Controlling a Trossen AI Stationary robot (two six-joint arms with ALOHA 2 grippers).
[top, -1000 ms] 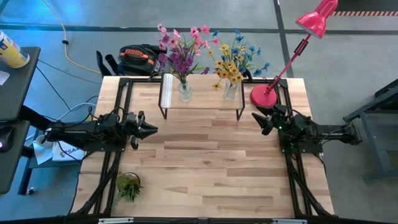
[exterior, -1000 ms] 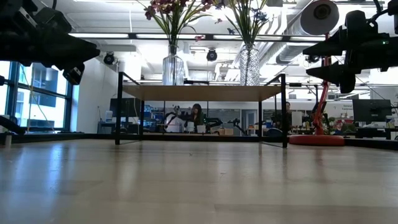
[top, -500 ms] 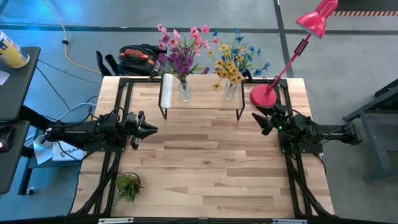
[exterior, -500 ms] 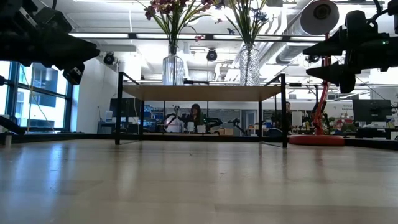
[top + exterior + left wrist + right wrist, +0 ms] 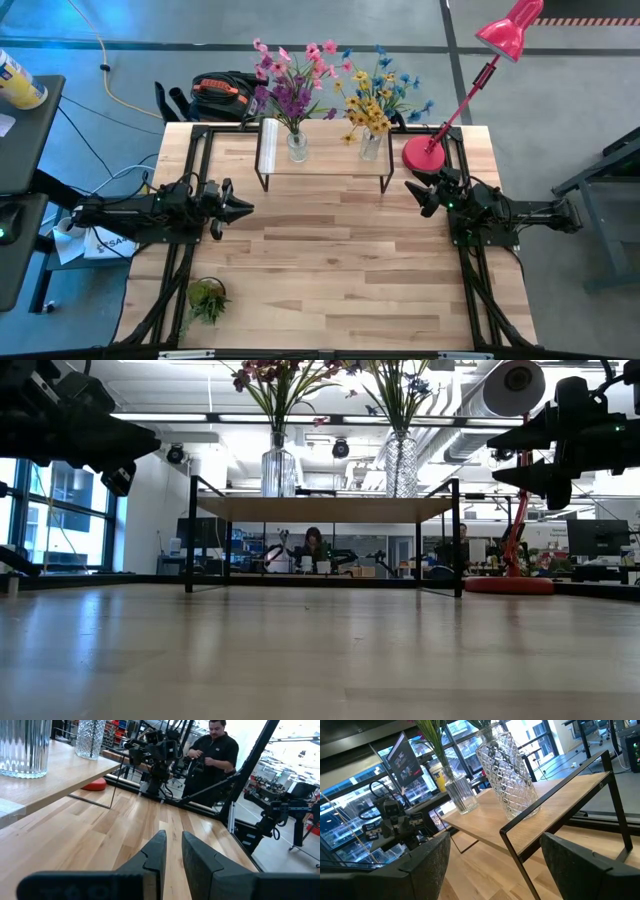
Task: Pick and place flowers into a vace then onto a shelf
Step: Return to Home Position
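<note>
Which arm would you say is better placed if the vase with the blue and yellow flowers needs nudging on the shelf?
The right gripper, probably: its fingers are open and it sits nearest the blue and yellow flowers; the left gripper is nearly shut.

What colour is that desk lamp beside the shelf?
The desk lamp is pink-red throughout: shade, arm and round base. Seen best in the high view.

in the low view the flowers (image 5: 283,374) are cut off by the top edge. in the right wrist view only stems show above the vases (image 5: 510,775), the blooms out of frame.
</note>
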